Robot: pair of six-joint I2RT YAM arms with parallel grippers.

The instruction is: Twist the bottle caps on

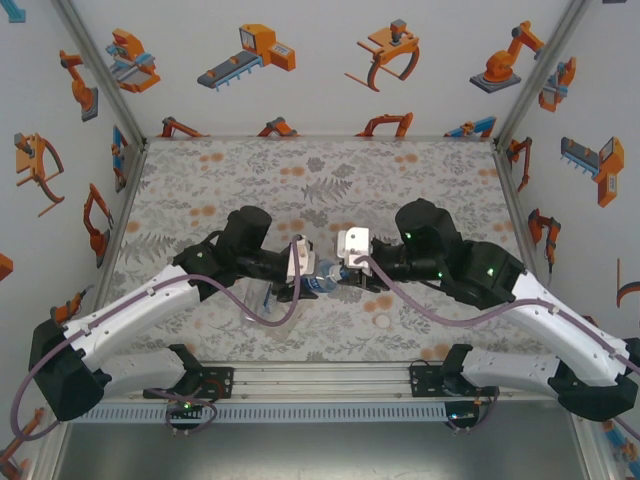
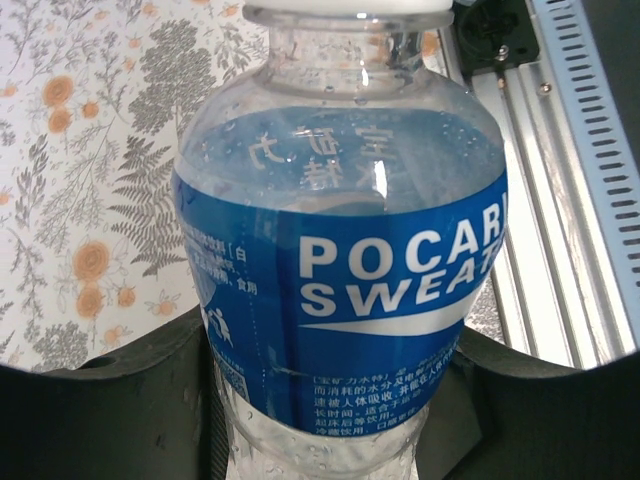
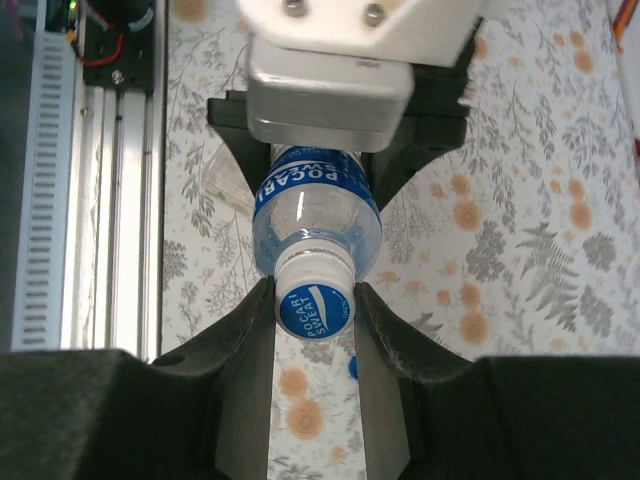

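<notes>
A clear bottle with a blue label band (image 2: 340, 250) lies level between my two arms above the table's middle (image 1: 326, 284). My left gripper (image 2: 335, 385) is shut around its lower body, one dark finger (image 2: 120, 400) on each side. The same gripper (image 3: 330, 90) holds the bottle (image 3: 315, 205) from the far end in the right wrist view. A white cap with a blue printed top (image 3: 314, 300) sits on the bottle's neck. My right gripper (image 3: 314, 306) is shut on that cap, both pads touching its sides. From above, the grippers (image 1: 305, 284) (image 1: 346, 277) face each other.
A loose white cap (image 1: 383, 322) lies on the floral table right of centre. Something clear and crinkly, probably another bottle (image 3: 225, 180), lies beside the left gripper. A small blue spot (image 3: 352, 367) shows on the table under my right fingers. The metal rail (image 1: 320, 375) runs along the near edge.
</notes>
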